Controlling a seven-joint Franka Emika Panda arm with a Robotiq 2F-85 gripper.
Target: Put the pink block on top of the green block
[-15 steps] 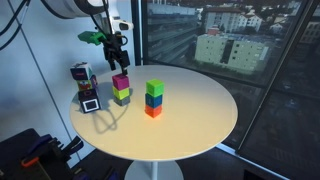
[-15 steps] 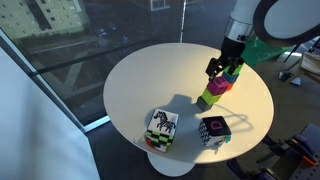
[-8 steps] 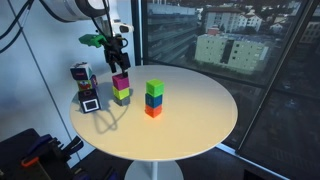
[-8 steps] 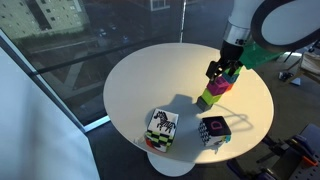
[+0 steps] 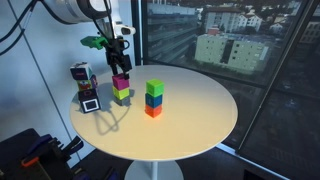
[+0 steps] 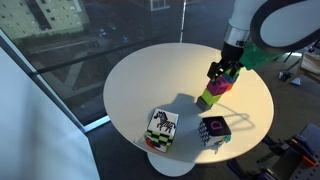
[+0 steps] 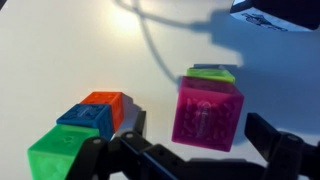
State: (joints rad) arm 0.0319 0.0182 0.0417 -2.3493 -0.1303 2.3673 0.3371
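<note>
Pink block [image 5: 120,81] unmoved atop lime cube [image 5: 121,93] near table [image 5: 190,115] edge; gripper [image 5: 120,66] above, much as a second ago, fingers spread astride it; green block [image 5: 154,88] apart.

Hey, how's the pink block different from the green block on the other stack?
Colour: the pink block is magenta, the green block saturated green. The pink block sits above a lime block; the green block tops a blue block and an orange block. The open gripper hangs over the pink block, not the green block. Both are same-size cubes topping stacks.
</note>
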